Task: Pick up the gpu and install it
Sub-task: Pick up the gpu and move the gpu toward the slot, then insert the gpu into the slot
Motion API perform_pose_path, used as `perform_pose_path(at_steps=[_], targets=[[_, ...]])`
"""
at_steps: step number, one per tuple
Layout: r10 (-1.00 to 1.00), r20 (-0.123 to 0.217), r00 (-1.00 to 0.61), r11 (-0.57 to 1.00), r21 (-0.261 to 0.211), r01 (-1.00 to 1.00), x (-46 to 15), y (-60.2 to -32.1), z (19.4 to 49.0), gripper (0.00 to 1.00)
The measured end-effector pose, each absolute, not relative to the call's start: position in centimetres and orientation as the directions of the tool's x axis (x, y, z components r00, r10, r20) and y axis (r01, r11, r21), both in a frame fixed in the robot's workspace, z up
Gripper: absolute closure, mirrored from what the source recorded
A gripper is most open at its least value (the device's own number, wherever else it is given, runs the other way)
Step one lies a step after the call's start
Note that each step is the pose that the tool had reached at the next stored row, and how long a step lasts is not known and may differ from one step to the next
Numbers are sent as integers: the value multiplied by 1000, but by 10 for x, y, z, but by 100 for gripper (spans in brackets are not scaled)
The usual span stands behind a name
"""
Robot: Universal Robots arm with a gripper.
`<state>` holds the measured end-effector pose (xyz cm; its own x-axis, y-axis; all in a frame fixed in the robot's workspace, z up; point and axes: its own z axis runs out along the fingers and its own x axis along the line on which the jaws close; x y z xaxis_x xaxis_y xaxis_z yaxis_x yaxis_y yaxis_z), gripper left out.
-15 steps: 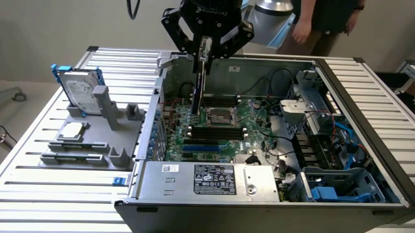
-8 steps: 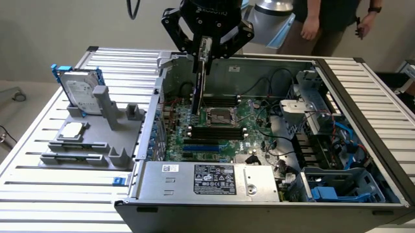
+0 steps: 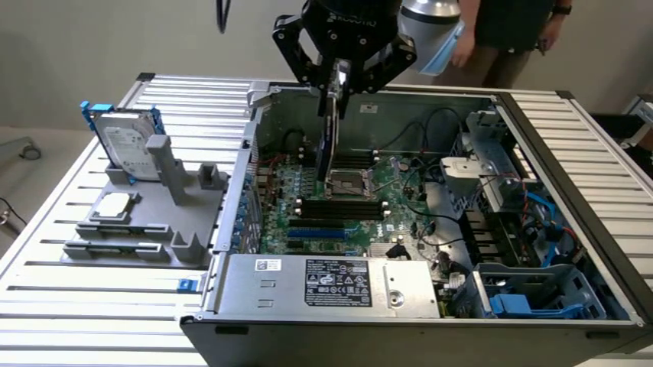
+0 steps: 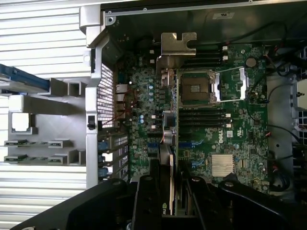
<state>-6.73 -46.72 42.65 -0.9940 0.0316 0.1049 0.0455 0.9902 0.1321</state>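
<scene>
Gripper (image 3: 338,92): clamped on gpu (image 3: 328,141), fingers either side of its top edge.
Gpu pos: upright, edge-on, hangs at 6 o'clock from gripper in ext view, over mobo (image 3: 403,191) inside open case (image 3: 408,340).
Hard drive (image 3: 128,145): at 9 o'clock of gpu, outside case.

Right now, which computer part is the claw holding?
The thin flat black card, pinched in the claw. The blue-framed silver hard drive and small square silver chip rest on the grey stand.
</scene>
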Motion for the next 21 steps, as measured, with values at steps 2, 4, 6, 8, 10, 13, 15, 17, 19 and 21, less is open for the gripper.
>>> perform_pose_path(at_steps=[2,4,6,8,10,13,15,17,19,21], targets=[[32,104,-994,990,132,45,-65,-465,424,73],[32,103,-994,990,131,45,-62,-462,420,73],[31,102,-994,991,130,45,-59,-458,418,73],[32,101,-994,991,128,44,-57,-454,415,73],[31,100,-995,991,125,44,-57,-450,411,73],[31,99,-995,991,124,43,-57,-449,409,73],[31,99,-995,991,124,43,-57,-449,409,73],[31,99,-995,991,124,43,-57,-449,409,73],[31,99,-995,991,124,43,-57,-449,409,73],[31,99,-995,991,124,43,-57,-449,409,73]])
